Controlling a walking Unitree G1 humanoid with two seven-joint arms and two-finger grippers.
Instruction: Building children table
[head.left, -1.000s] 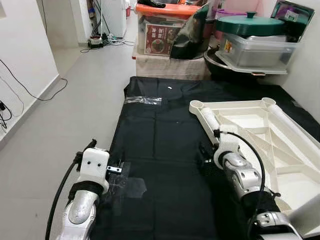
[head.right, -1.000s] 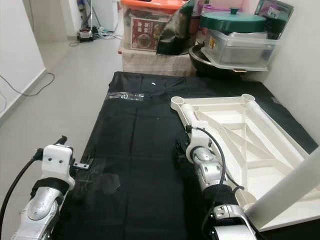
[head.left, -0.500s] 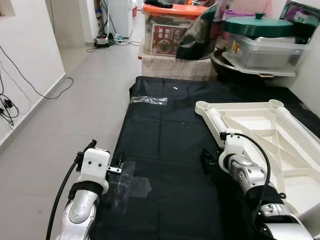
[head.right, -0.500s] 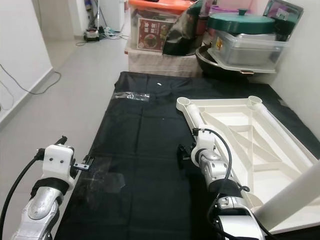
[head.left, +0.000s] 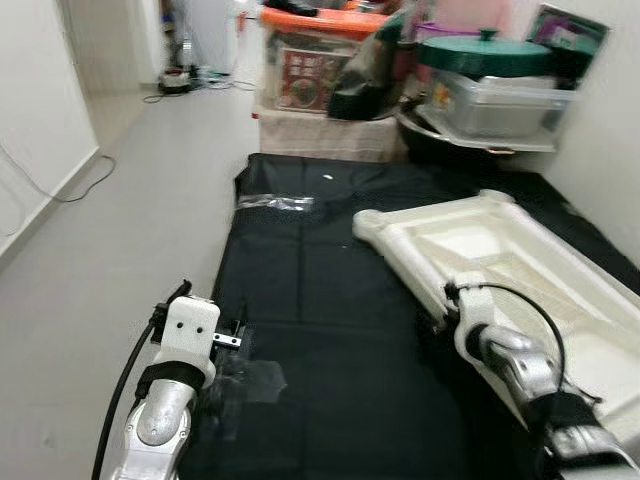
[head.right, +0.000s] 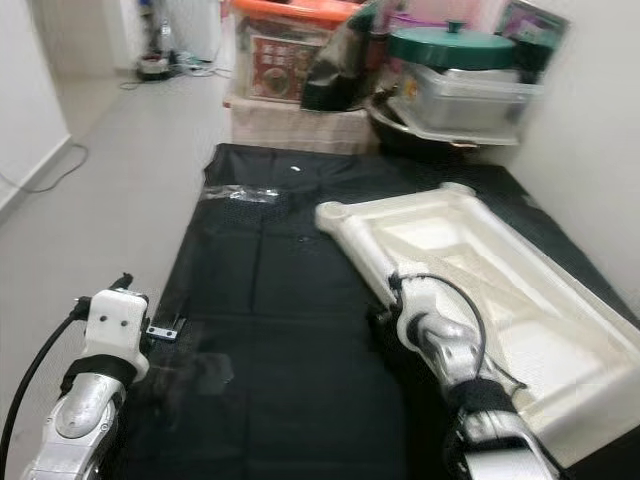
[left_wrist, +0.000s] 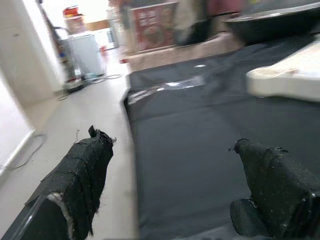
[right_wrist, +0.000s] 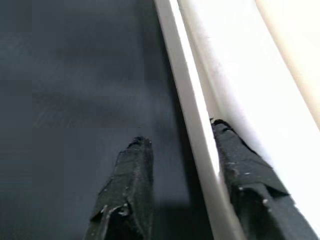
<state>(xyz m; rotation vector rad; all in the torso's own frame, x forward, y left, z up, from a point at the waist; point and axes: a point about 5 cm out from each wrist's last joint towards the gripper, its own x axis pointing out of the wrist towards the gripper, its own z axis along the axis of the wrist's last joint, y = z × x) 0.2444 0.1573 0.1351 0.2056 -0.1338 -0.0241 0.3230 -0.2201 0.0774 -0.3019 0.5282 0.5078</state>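
Now, with your right gripper (right_wrist: 182, 185) straddling the upturned tabletop's rim (right_wrist: 192, 107), fingers parted, seat deeper before closing; left gripper (left_wrist: 175, 172) hangs open, empty.

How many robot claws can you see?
2. The left claw hangs open over the black sheet's edge; the right claw straddles the white table's rim.

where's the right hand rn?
The right hand is low on the robot's right, at the near-left edge of the upside-down white tabletop on the black sheet, one finger either side of the rim.
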